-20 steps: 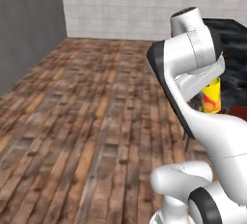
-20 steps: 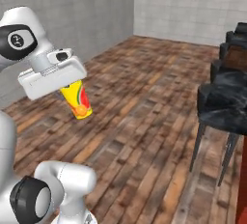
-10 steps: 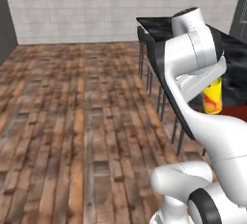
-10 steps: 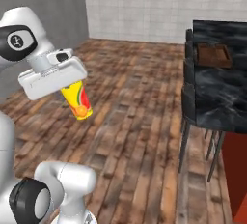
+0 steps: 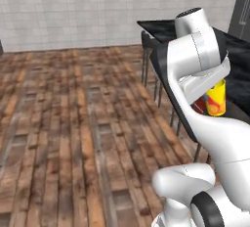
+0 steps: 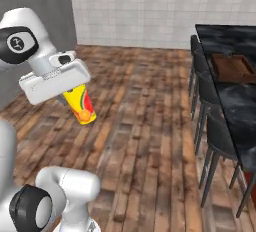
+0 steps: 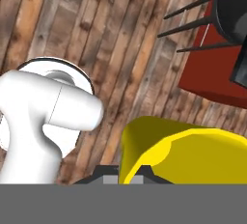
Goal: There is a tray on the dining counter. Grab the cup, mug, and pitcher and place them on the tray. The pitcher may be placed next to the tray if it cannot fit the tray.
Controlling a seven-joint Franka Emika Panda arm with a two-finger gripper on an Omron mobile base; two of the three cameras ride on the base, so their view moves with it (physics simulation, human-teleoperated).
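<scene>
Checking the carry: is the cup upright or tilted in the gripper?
Tilted. In the right base view the cup hangs under the shut gripper, its lower end angled off to one side, above the wood floor.

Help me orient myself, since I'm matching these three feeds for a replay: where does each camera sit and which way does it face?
Left base view: behind the arm, left side, facing the wall and dining counter; white arm at right carries the cup.
Right base view: behind the arm, right side, facing the tray; arm at left.
Hand view: on the hand, looking down at the floor past the cup in the claw.
Both base views share cup, counter, floor.
</scene>
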